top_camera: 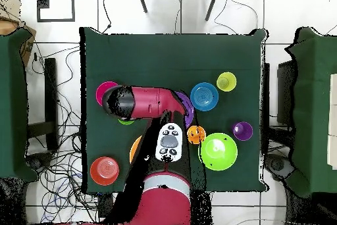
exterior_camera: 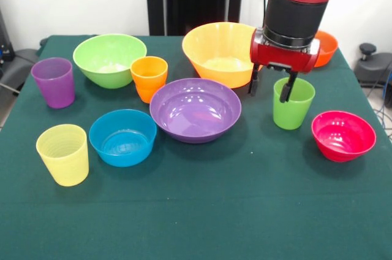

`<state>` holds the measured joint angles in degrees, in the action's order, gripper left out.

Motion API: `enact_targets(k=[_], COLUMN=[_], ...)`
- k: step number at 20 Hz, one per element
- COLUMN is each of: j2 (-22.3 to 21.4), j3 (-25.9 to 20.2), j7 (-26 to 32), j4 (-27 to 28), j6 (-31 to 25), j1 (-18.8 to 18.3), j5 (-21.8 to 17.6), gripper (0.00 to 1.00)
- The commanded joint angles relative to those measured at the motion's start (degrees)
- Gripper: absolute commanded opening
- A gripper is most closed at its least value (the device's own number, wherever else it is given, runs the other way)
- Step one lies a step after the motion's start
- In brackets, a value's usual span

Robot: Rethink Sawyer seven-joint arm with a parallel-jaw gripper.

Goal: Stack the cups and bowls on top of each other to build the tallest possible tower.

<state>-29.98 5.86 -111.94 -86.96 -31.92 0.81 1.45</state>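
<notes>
Hovering at the green cup [exterior_camera: 293, 104], jaws apart, one finger over its mouth, the other outside the rim beside the orange-yellow bowl [exterior_camera: 220, 53]; purple bowl [exterior_camera: 195, 110] and remaining pieces found separate across the green tabletop [exterior_camera: 245, 211], none stacked.

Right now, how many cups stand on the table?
4: purple cup at front-view far left, pale yellow cup nearer the camera below it, orange cup beside the green bowl, green cup under the hand.

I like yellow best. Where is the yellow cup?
In the front view, the yellow cup stands at the table's near left, beside the blue bowl.
</notes>
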Motion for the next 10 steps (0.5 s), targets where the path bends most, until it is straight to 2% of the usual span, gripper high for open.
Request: enact_targets(k=[1,6,10], j2=[4.01,6.34,6.22], j3=[-4.29,-3.41,-3.95], j7=[-1.17,-1.12,-0.64], j4=[0.17,2.59,1.57], j6=[0.02,-1.25,-1.08], j1=[0.81,1.15,0.87], j5=[-3.80,-4.05,-3.92], gripper=[1.00,1.00,1.00])
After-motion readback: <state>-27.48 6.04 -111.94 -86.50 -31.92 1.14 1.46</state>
